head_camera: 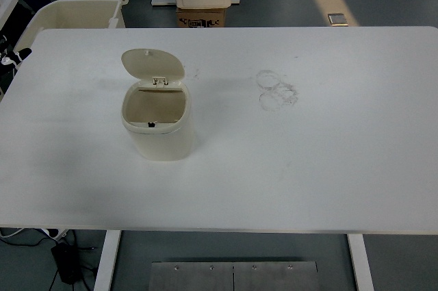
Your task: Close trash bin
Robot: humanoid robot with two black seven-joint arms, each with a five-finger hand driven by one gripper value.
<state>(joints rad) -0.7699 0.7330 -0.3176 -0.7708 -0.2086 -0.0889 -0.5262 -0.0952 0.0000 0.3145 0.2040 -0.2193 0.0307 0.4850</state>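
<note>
Bin (158, 127) on table (328, 161), lid (152, 65) up, no legible txt

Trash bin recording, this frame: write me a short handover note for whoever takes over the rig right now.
Left robot hand: only a sliver shows at the table's far left edge; its fingers cannot be read. Right arm: out of view.
Trash bin: upright on the table, left of centre.
Lid: standing open, hinged at the back, nothing touching it.
Done: nothing yet.
Left: reach in, push the lid down until shut.

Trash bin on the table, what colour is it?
Cream, seen in the head view: trash bin.
</note>
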